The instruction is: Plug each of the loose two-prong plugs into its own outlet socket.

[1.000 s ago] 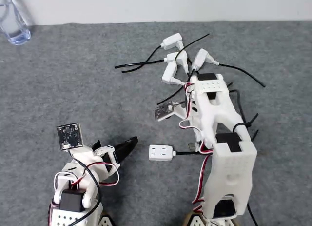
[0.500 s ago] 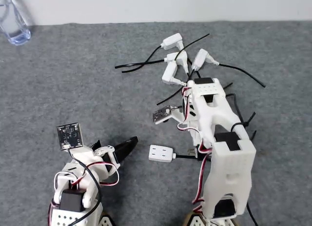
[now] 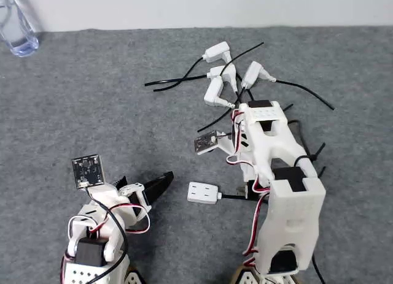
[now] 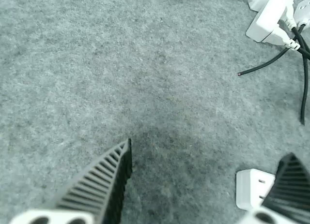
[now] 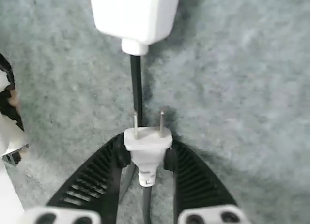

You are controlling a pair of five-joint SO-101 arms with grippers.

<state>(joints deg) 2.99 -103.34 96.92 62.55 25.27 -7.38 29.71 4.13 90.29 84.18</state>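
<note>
In my right end effector point(image 5: 146, 149) one two-prong plug point(image 5: 147, 139) sits clamped, unplugged; the outlet socket point(image 3: 204, 191) is empty, and my left end effector point(image 4: 209, 151) gapes wide.

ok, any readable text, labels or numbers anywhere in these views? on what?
No readable text in any view.
left arm's camera board: any print is too small to read.
right arm's camera board: any print is too small to read.
outlet socket: plain white, slots only, no marking seen.
plug held in the right gripper: plain white, no marking seen.
</note>
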